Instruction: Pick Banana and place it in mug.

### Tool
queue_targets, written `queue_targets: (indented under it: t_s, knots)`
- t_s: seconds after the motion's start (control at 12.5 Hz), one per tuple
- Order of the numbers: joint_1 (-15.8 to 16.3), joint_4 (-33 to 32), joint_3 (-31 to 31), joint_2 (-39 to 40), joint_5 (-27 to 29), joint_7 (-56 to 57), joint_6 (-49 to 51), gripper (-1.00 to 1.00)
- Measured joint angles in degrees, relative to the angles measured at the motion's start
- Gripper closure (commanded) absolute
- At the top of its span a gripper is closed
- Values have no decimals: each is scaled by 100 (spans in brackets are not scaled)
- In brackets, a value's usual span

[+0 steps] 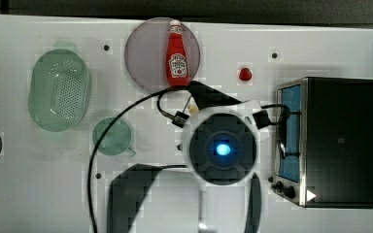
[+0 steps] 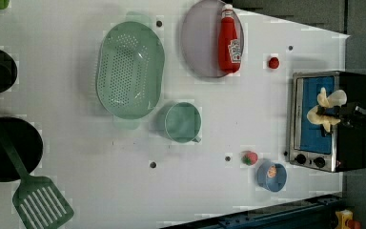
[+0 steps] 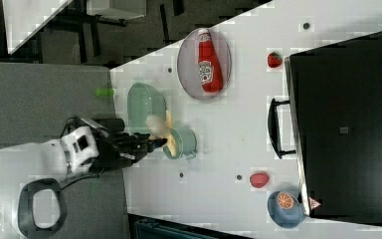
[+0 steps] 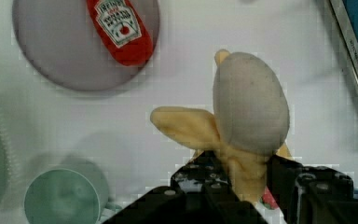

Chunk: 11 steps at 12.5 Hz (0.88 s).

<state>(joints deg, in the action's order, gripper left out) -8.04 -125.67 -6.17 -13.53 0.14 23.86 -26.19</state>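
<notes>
White tabletop fills the scene, with a toaster oven (image 1: 340, 141) at the top view's right and a ketchup bottle (image 1: 177, 56) lying on a grey plate (image 1: 143, 53). The banana (image 4: 242, 130), a soft plush toy with peel flaps, is pinched at its lower end by the gripper (image 4: 242, 182) and is held clear above the table. It is judged light, squashy and floppy, best gripped low on the stem. The mug (image 1: 112, 136) is seen standing apart, near the colander (image 1: 58, 90).
</notes>
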Motion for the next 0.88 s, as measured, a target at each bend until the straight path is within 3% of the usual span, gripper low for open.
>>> queue_targets:
  t_s: [0.16,0.56,0.88]
  knots:
    - [79,-34,-309,0,-24,1,24,42]
    - [226,-224,-1792,273,59,-73,138,42]
    - [410,-157,-2494,546,161,-1070,45,42]
